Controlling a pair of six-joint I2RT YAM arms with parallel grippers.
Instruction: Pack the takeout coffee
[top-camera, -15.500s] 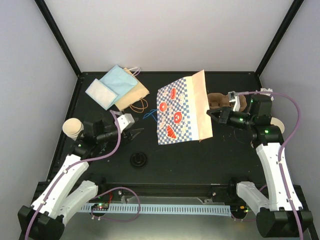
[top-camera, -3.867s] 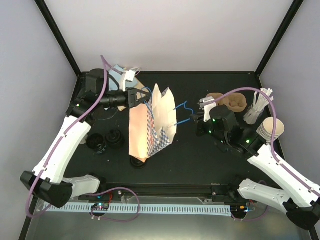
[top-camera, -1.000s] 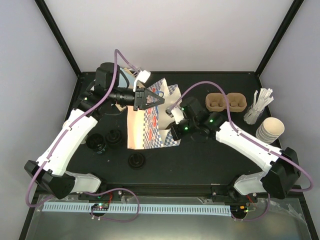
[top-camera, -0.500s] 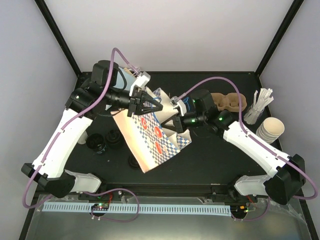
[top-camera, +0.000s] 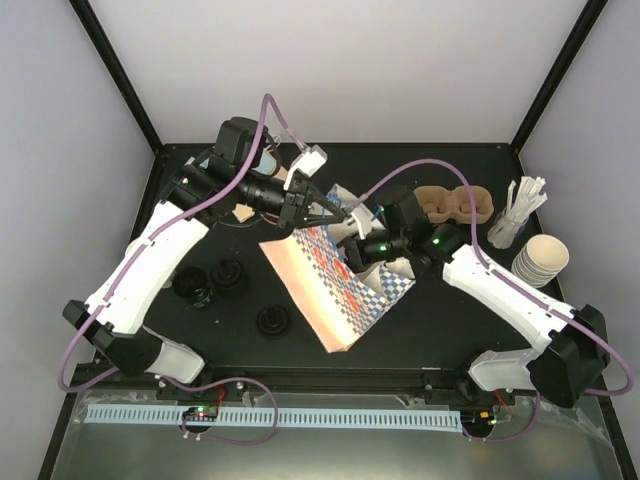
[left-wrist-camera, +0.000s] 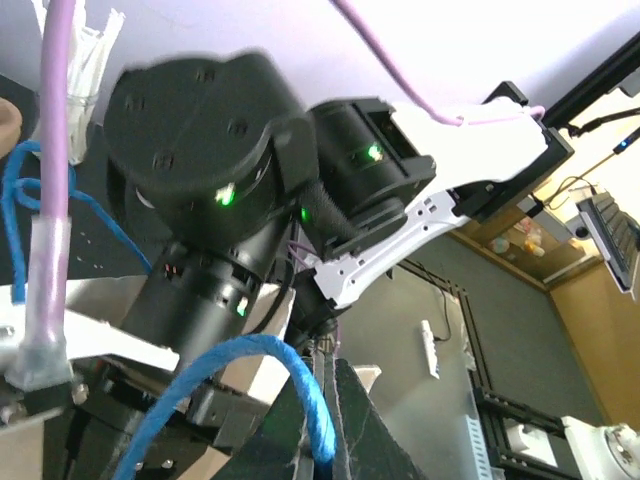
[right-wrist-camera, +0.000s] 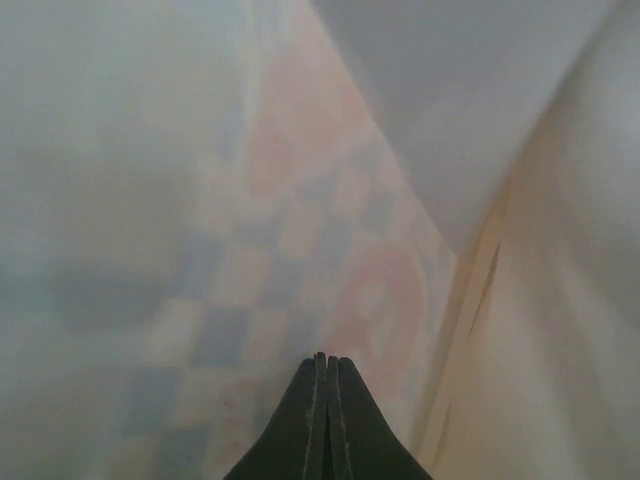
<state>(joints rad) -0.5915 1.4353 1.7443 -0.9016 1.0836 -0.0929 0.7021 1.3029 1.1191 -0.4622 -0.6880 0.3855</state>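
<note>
Nearest, small round black plastic lids lie left of the tilted blue-checked paper bag. The right gripper, fingers pressed together, sits inside it; the left gripper pinches its blue cord handle. Farther right stand the brown moulded-pulp cup tray and cream-tan paper cups.

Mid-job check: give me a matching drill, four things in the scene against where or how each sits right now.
Things:
1. cup tray
2. paper cups
3. black lids
4. left claw

Place or state:
A. shut on the blue handle of the bag
B. stacked at the right edge of the table
C. lying on the table, left of the bag
D. at the back, next to the stir sticks

Pairs: 1-D, 2-B, 3-C, 4-A
</note>
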